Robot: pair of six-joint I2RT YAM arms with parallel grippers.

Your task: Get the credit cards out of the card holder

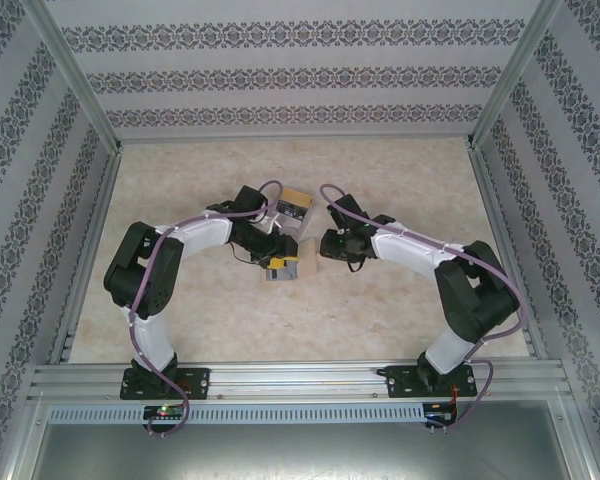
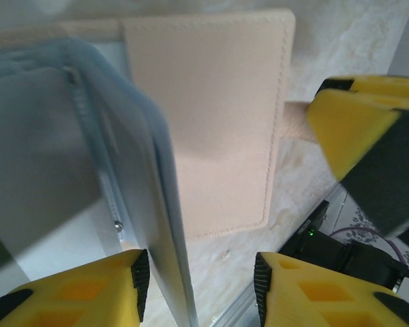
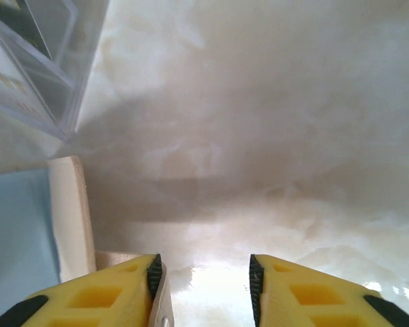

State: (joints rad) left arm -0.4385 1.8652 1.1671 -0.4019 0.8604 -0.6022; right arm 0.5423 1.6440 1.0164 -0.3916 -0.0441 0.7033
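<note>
Left gripper point(image 2: 199, 289) point(image 1: 279, 266), jaws parted. A grey-blue leaf of the card point(image 2: 133, 191) point(image 1: 286, 273) holder stands on edge between its yellow fingers point(image 2: 75, 296). The leaf sits close against the finger at the lower left of the wrist view and well clear of the other, so it is not clamped; whether it touches the near pad cannot be told. Just beyond this leaf, a beige leaf point(image 2: 218, 116) with a stitched border lies flat on the pale marbled table point(image 2: 341, 41) point(image 1: 380, 310). A beige strip point(image 2: 293, 126) runs from the beige leaf's side to a yellow finger point(image 2: 354, 122) of the right gripper point(image 3: 203, 276) point(image 1: 332, 245). The right gripper's jaws are also parted, with bare table between them. In its wrist view, a beige edge and a grey-blue surface lie beside the finger at lower left. A translucent plastic case rests on the table just past that beige edge. Dark and pale shapes show through its walls, but what they are cannot be told. Seen from above, the two grippers face each other at mid-table, near one another. The plastic case lies just beyond them toward the far side, and neither gripper holds it.
</note>
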